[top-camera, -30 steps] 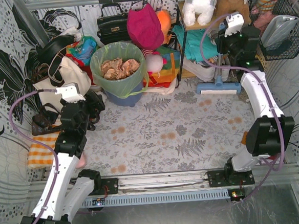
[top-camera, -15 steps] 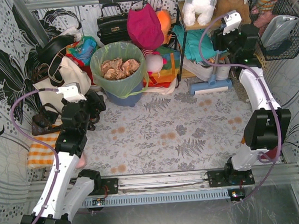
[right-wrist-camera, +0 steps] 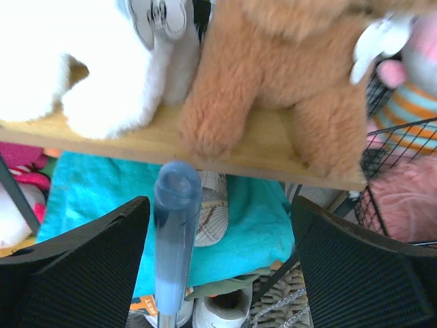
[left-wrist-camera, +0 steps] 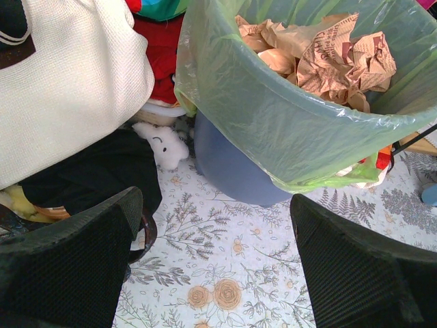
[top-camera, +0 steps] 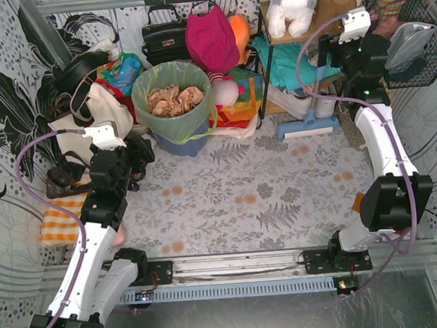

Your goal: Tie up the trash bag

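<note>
Thin pale-green plastic is the thing to find here: the trash bag (top-camera: 161, 121) lines a round blue-grey bin (top-camera: 178, 146) at the back of the table, left of centre. Its rim is folded out over the bin's edge and its mouth gapes open on crumpled tan paper (top-camera: 173, 98). At far left a cream tote bag (top-camera: 102, 112) leans close to the bin. Just in front of it the left gripper (top-camera: 137, 156) hovers with its jaws spread wide and nothing between them, aimed at the bag from nearby without touching it. Far to the right, the right gripper (top-camera: 336, 49) is up by a wooden shelf (right-wrist-camera: 259, 150) of plush toys (right-wrist-camera: 273, 61), jaws apart; a blue handle (right-wrist-camera: 174, 225) stands between its fingers, unclamped. Nothing is gathered or knotted yet. Likely troubles: pinching the thin film hard could tear it; pulling up one side could tip the light bin and spill paper; the right arm, crossing over, could topple that handle or snag clutter
</note>
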{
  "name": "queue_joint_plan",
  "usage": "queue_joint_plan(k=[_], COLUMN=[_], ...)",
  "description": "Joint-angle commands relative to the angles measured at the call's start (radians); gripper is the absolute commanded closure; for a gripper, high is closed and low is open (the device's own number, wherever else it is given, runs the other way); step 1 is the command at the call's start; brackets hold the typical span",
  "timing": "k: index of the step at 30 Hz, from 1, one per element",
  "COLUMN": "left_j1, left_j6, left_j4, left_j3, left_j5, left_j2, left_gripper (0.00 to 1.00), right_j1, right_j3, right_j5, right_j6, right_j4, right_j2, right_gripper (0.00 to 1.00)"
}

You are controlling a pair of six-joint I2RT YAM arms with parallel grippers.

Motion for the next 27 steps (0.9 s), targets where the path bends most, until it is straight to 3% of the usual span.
queue_joint_plan(k=[1, 7, 11, 16, 20, 27], left_j1=[0.006, 0.006, 0.006, 0.005, 0.005, 0.006], left_j6=[0.01, 0.001, -0.004, -0.011, -0.035, -0.078], left_j4=[0.056, 0.017, -0.004, -0.011, -0.094, -0.273], left_j3=[-0.001, 0.017, 0.026, 0.039, 0.124, 0.381], left_j5=[-0.01, -0.063, -0.091, -0.072, -0.075, -0.087], left_j2=[-0.014, 0.006, 0.019, 0.035, 0.074, 0.238], left_gripper=[0.02, 0.02, 0.02, 0.02, 0.02, 0.02], right_j1=[0.003, 0.032, 0.191, 0.359, 0.496, 0.554], right_j3=[0.083, 0.027, -0.005, -0.107, -0.1, -0.023], right_j5=[-0.042, -0.112, -0.037, 0.047, 0.173, 0.111], right_j6=[0.1, 0.385, 0.513, 0.709, 0.729, 0.771], right_j4=[-0.08, -0.196, -0.286, -0.19, -0.183, -0.18], right_j2=[-0.084, -0.16, -0.165, -0.162, -0.116, -0.003], right_gripper=[0.17, 0.24, 0.29, 0.37, 0.4, 0.41])
